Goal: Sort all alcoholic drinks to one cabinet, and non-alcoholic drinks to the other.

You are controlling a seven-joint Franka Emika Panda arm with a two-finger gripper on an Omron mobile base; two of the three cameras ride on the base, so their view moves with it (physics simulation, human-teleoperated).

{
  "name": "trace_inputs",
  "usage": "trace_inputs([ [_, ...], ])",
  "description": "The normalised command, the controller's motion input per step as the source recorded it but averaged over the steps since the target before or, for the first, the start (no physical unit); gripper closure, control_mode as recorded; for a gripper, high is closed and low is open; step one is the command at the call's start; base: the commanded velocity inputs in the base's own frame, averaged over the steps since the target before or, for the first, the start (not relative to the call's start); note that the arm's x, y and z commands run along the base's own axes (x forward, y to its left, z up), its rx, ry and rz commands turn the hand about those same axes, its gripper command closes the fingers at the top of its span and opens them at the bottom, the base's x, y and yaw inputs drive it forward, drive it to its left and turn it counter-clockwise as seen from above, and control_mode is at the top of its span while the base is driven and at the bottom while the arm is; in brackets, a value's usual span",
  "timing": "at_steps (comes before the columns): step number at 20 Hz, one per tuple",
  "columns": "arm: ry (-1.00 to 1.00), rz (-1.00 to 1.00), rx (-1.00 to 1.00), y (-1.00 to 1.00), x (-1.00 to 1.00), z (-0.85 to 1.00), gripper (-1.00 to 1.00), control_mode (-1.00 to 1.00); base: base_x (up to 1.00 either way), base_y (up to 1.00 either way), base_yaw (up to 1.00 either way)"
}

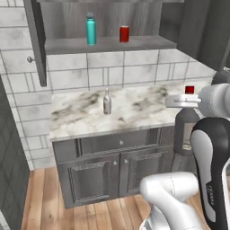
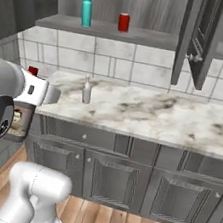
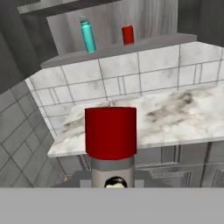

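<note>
Marble, white with grey veins, makes the countertop (image 1: 134,112) that you see in the left base view. On it stands the slim pale bottle (image 1: 107,101), upright and alone. Above, the open wall cabinet (image 1: 108,44) has the teal bottle (image 1: 91,29) and the red soda can (image 1: 124,33) on its grey shelf, near each other but apart. At the right, off the counter's edge, the squat dark bottle with the red cap (image 1: 187,126) hangs under the arm's wrist; the fingers are hidden here.

In the right base view you find the same dark bottle (image 2: 21,120) at the left, partly behind the arm, beside the counter's end. The pale bottle (image 2: 86,91) stands on the marble, and the teal bottle (image 2: 86,10) and the can (image 2: 124,22) are on the shelf. A second cabinet door (image 2: 198,38) stands open further right.

In the hand view the red cap (image 3: 110,132) is very close, so the gripper is clamped on this bottle.
</note>
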Motion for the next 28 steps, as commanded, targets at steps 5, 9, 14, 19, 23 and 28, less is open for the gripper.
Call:
trace_inputs([
  [5,0.0,0.0,0.0,0.0,0.0,0.0,1.0,1.0,-0.5,-0.41,-0.05],
  [9,0.0,0.0,0.0,0.0,0.0,0.0,1.0,1.0,0.0,-0.94,0.0],
  [14,0.0,0.0,0.0,0.0,0.0,0.0,1.0,1.0,0.05,-1.0,0.0],
  [19,0.0,0.0,0.0,0.0,0.0,0.0,1.0,1.0,0.06,-0.92,0.0],
  [23,0.0,0.0,0.0,0.0,0.0,0.0,1.0,1.0,0.25,-0.81,0.0],
  [28,0.0,0.0,0.0,0.0,0.0,0.0,1.0,1.0,0.54,-0.56,0.0],
])
